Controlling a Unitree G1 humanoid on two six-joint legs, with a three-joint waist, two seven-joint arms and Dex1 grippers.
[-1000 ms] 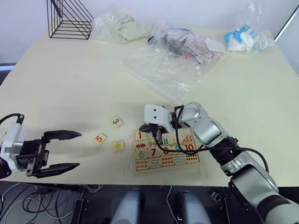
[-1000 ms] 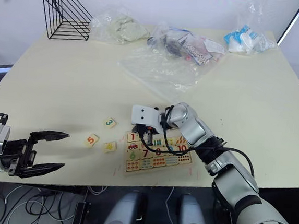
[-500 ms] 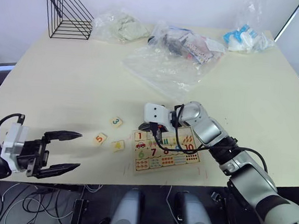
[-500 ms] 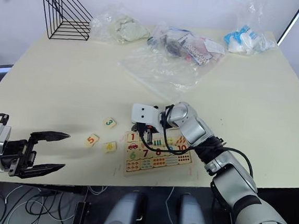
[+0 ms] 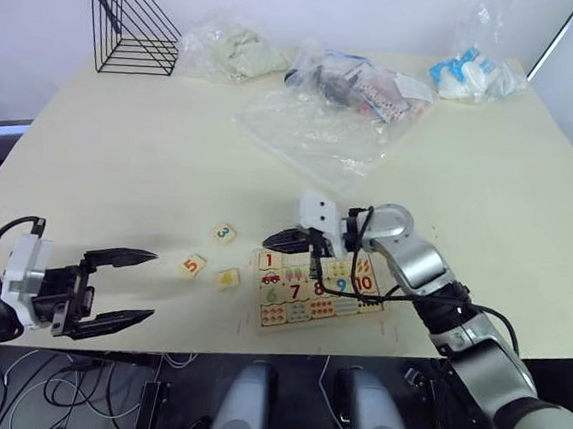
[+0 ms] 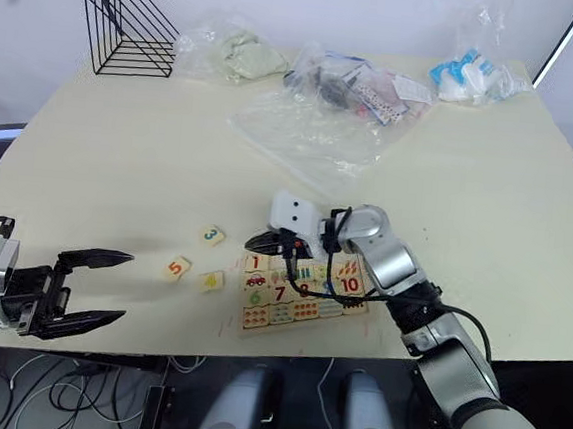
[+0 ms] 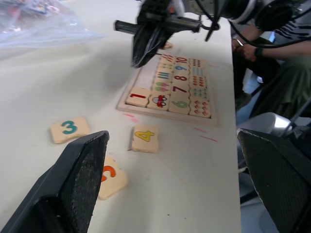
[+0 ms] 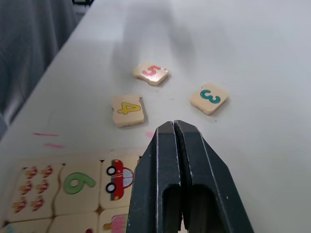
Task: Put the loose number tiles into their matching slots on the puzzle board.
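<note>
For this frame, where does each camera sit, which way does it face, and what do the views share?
Head stereo pair: looks forward and down over the table; left gripper open, right gripper at the puzzle board.
Left wrist: faces along the table to the board and right gripper; a seated person's arm beyond.
Right wrist: looks past its closed fingers.
Shared: tiles 3, 4, 5 lying loose.

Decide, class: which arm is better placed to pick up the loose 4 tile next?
Probably the right. The right gripper, fingers shut, hangs over the puzzle board's far-left corner, close beside the 4 tile. The left gripper, open, sits farther off, past the 5 tile.
</note>
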